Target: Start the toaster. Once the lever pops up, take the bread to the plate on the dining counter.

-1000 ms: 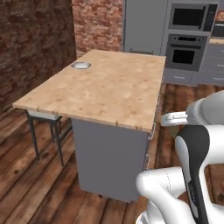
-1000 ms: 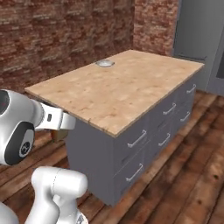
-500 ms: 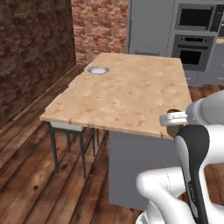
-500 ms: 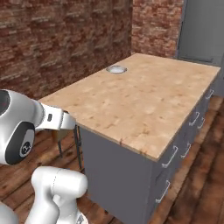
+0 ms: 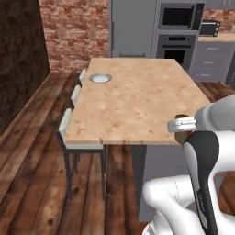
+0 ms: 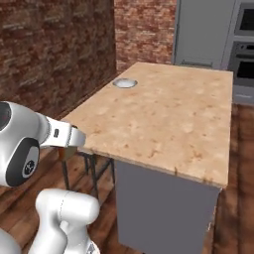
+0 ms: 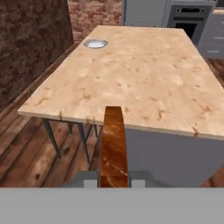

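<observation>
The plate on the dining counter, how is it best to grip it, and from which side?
Probably by the rim, from above. The plate lies flat and shallow on the dining counter, so only its edge offers a pinch: one finger inside, one outside.

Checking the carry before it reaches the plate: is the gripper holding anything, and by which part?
Yes, the gripper is shut on the bread, pinching its near end; the slice sticks out edge-on ahead.

Red brick walls (image 6: 59, 44), dark wooden floor (image 5: 32, 151), grey built-in ovens (image 5: 176, 34) behind.
</observation>
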Controlling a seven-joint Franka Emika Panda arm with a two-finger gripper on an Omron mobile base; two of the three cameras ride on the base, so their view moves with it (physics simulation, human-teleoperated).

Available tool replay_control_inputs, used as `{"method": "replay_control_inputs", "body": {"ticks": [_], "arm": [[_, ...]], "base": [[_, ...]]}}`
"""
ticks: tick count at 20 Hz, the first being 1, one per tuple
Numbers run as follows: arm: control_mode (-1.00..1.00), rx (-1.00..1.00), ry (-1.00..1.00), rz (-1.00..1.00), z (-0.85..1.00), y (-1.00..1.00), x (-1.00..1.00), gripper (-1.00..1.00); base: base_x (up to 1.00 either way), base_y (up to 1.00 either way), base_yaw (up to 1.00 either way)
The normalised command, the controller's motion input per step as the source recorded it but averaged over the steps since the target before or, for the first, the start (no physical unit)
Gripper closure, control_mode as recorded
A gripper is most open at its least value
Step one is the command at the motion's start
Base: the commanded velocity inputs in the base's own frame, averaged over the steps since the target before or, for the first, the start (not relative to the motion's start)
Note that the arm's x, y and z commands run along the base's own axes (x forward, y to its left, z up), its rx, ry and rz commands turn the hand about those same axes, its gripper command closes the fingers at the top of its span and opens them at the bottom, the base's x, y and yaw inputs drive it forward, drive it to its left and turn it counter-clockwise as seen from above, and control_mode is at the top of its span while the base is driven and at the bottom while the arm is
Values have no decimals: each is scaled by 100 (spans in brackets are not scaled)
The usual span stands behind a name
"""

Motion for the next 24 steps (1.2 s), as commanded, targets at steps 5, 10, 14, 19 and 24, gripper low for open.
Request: {"method": "replay_control_inputs", "body": {"ticks": [5, 10, 14, 19, 24], "arm": [[100, 0, 0, 0, 0, 0, 0, 100], [100, 0, 0, 0, 0, 0, 0, 100], [100, 0, 0, 0, 0, 0, 0, 100], [100, 0, 0, 0, 0, 0, 0, 100], [100, 0, 0, 0, 0, 0, 0, 100]], "base": [[14, 100, -33], [7, 100, -31], [19, 100, -26], [32, 100, -27], [41, 100, -31]]}}
